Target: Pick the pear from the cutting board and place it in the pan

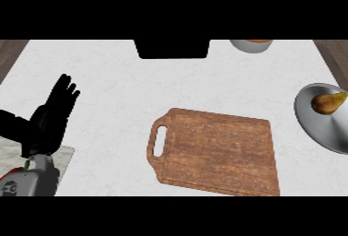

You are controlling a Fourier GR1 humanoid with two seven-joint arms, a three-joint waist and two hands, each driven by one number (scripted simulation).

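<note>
Resting at the view's left edge, my left robot hand [53,112] is released, black fingers straight and pointing up, holding nothing, while my right robot hand does not show at all. Beyond it, mid-tabletop [108,69], lies the brown wooden cutting board [217,152], handle slot toward my left, with nothing on it. Farther right, the pear [328,102] sits inside the grey pan [319,129] at the right edge; at the far edge stand a black block [172,48] and a small grey bowl [252,45].
</note>
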